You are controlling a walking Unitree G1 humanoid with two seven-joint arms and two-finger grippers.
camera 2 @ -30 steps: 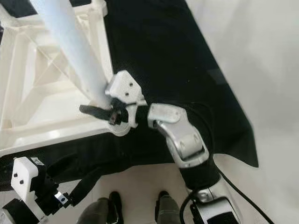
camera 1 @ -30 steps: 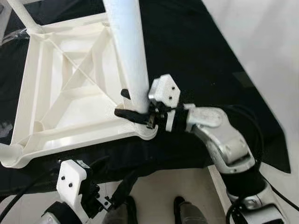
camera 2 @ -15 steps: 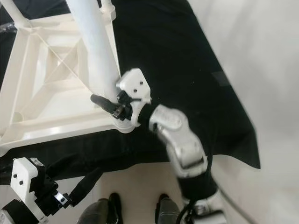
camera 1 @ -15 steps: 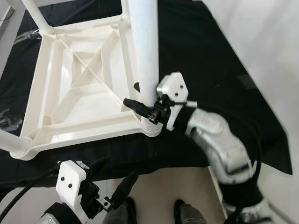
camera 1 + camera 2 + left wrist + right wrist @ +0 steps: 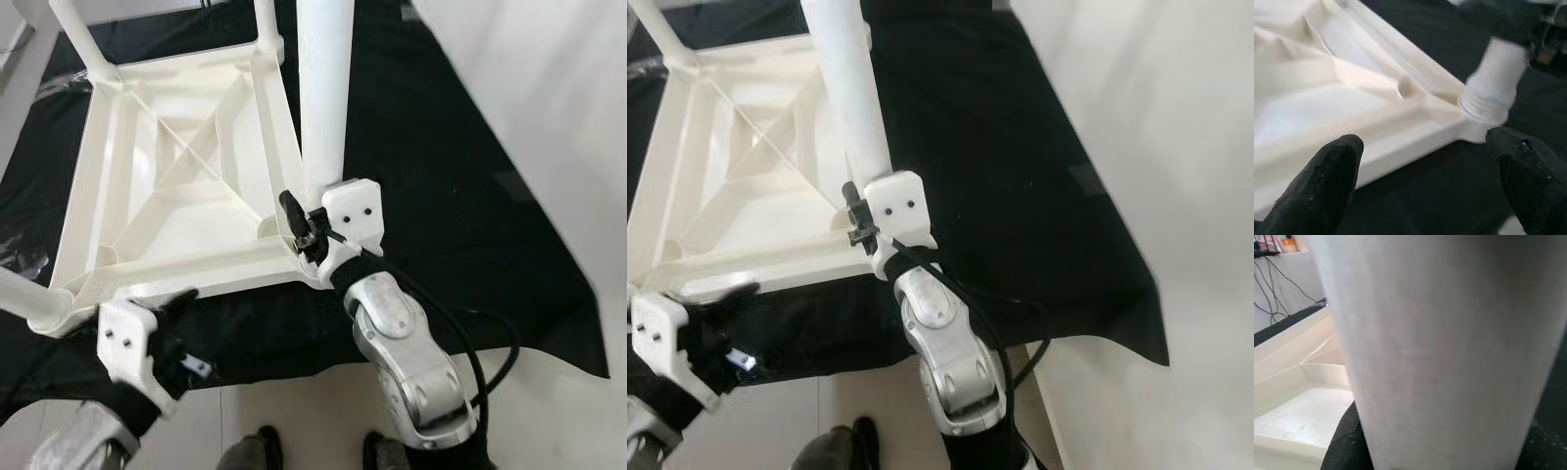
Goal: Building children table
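- The left tool (image 5: pixel 181 294) has come up since a second ago: it then hung low over the pale floor (image 5: pixel 284 401), and now its black fingers (image 5: pixel 1327 181) reach the near rim of the white tabletop (image 5: pixel 176 186). Its fingers stand wide apart with nothing between them; in the left wrist view they frame the rim and the near corner socket.
- The white tabletop lies upside down on the black cloth (image 5: pixel 431 166), its ribbed underside with crossed braces facing up. It sits in much the same place on the cloth as before; the whole picture has shifted, so the camera has moved.
- Other white legs stand at the far corners and at the near left corner (image 5: pixel 24 299) of the tabletop.
- The white table leg (image 5: pixel 325 88) stands in the near right corner socket of the tabletop. A second ago it leaned toward the robot's left; now it rises closer to upright.
- The right tool (image 5: pixel 302 223) is closed around the base of the white table leg just above the socket, as it was a second ago. The wrist has turned: the fingers then lay nearly level, pointing left, and now point up and away. In the right wrist view the leg sits close against the black fingers (image 5: pixel 1344 440).
- The right arm's silver forearm (image 5: pixel 407 352) now stands steeper beneath the wrist than before.
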